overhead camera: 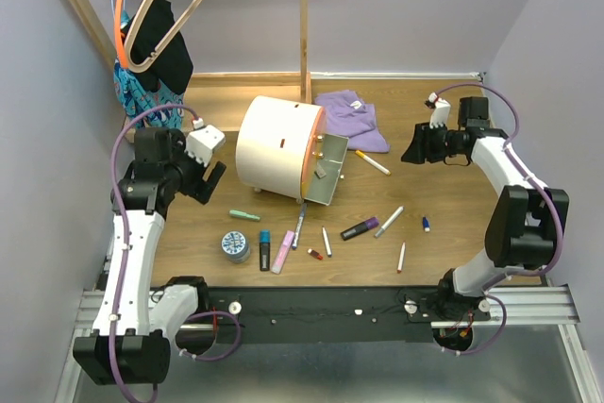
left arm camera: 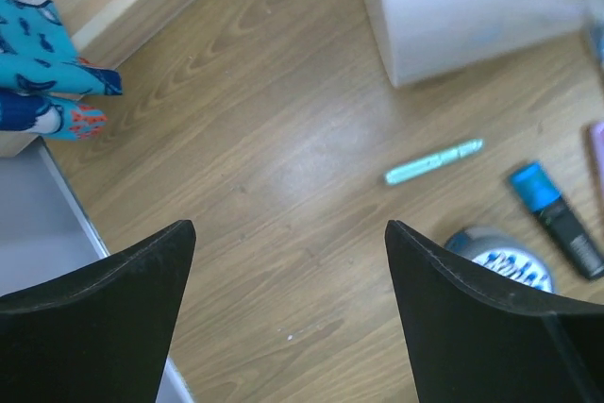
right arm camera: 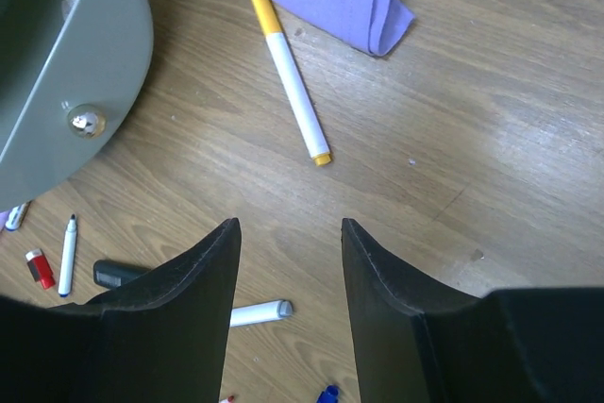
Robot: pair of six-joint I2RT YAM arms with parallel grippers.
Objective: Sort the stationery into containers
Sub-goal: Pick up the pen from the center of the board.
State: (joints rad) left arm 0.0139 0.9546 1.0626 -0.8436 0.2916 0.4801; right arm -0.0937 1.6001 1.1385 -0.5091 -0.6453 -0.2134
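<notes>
The large cream-white drum-shaped container (overhead camera: 278, 146) is sitting mid-table, its orange face turned toward your right arm and its drawer (overhead camera: 326, 184) hanging open. Just behind it, the crumpled purple cloth (overhead camera: 354, 118) is lying toward the back of the table. Your right gripper (right arm camera: 288, 228) is hovering above the wood, jaws standing moderately apart and holding nothing. Your left gripper (left arm camera: 288, 233) is hanging on the other side of the drum, jaws spread wide and equally empty. Most of the stationery is lying scattered across the near half of the table, with the round blue-grey tin (overhead camera: 236, 245) and the mint-green pen (overhead camera: 244, 215) falling nearer your left arm. The thing to watch is the mint-green pen. It is lying ahead of the left jaws, between the drum and the round tin, touching neither. Its long axis is running mostly sideways, slightly tilted, so it is lying nearly along the line on which the fingers close. By this view your left arm is the nearer one, and a reach forward and down is looking likeliest.
</notes>
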